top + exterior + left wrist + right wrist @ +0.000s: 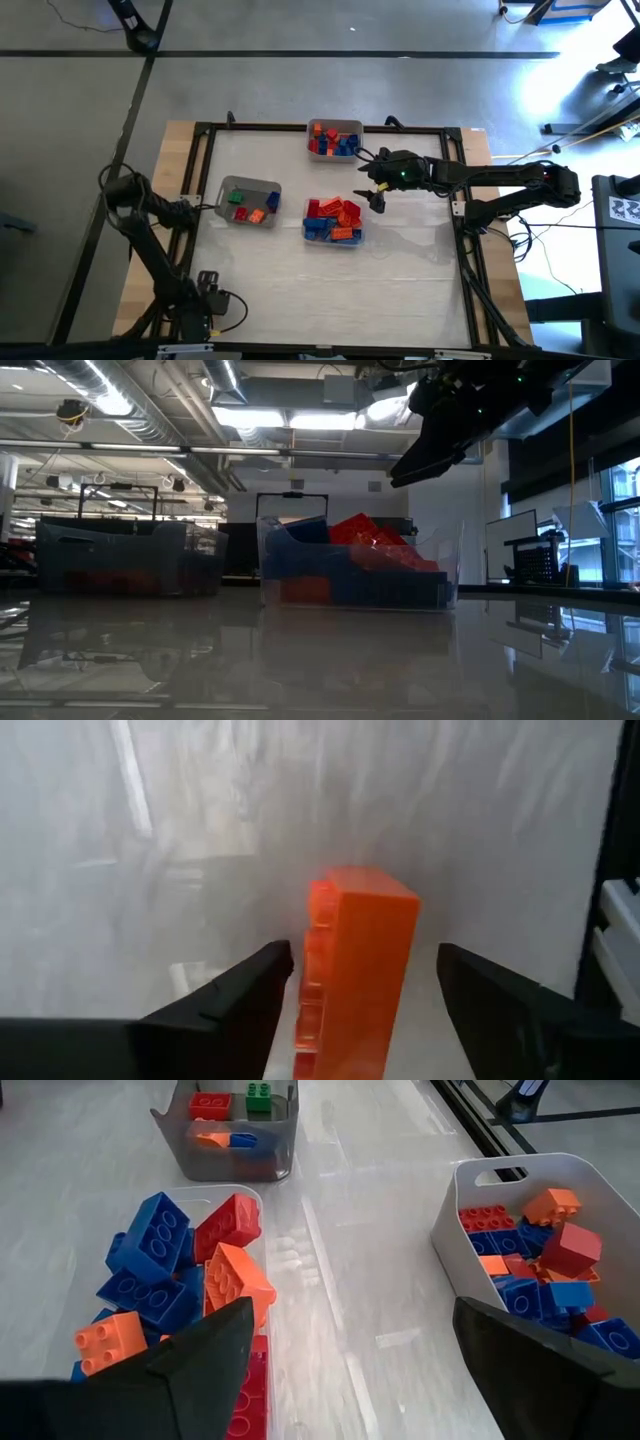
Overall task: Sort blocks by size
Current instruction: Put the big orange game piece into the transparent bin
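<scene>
An orange block [360, 980] lies on the white table sheet with its studs turned sideways. My left gripper [365, 965] points down over it near the table's left edge [195, 207]. It is open, with one finger on each side of the block and a gap showing on both sides. My right gripper [350, 1340] hangs open above the table [378, 192], between the middle tray [333, 222] and the far white tray [335, 138]. Both trays hold red, blue and orange blocks. A third tray [248, 200] on the left holds a few green, red, orange and blue ones.
A black frame [205, 180] runs round the table, and a bar of it [628, 820] shows close beside my left gripper. Cables and a clamp [212, 298] lie at the near left corner. Bare white sheet [330, 290] stretches along the near side.
</scene>
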Controlling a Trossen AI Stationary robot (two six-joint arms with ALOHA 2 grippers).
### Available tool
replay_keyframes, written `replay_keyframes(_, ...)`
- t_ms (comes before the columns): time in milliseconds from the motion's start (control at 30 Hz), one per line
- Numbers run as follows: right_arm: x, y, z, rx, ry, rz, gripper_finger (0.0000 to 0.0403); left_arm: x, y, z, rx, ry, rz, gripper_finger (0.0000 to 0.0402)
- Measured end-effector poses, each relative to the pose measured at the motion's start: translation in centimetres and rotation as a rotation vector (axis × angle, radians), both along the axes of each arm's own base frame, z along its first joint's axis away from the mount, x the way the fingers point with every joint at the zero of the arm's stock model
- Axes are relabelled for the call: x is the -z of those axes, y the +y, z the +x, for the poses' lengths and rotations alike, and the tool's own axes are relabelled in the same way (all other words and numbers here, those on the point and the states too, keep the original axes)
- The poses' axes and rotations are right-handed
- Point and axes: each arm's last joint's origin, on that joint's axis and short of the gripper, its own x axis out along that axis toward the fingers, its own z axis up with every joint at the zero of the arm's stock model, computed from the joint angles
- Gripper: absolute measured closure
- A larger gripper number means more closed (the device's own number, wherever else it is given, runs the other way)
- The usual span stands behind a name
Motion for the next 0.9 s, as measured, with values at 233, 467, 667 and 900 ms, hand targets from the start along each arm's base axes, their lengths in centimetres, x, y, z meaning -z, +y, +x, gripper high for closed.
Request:
replay_keyframes(233, 0.0, 0.0, 0.0, 0.002, -0.002, 0.003, 0.0062, 0.1, 0.7, 0.7, 0.059, 0.017, 0.031, 0.0251)
replay_keyframes(467, 0.0, 0.0, 0.0, 0.003, -0.001, 0.005, 0.0062, -1.7, 2.2, 2.5, 0.099, -0.054, -0.010, 0.0329)
replay_keyframes(667, 0.0, 0.0, 0.0, 0.003, -0.002, 0.004, 0.0062, -5.3, 5.2, 4.5, 0.088, -0.221, -0.030, 0.0329)
replay_keyframes(900, -0.1, 0.0, 0.0, 0.003, -0.007, 0.004, 0.0062, -9.9, 10.4, 6.6, 0.019, -0.577, 0.151, 0.0324)
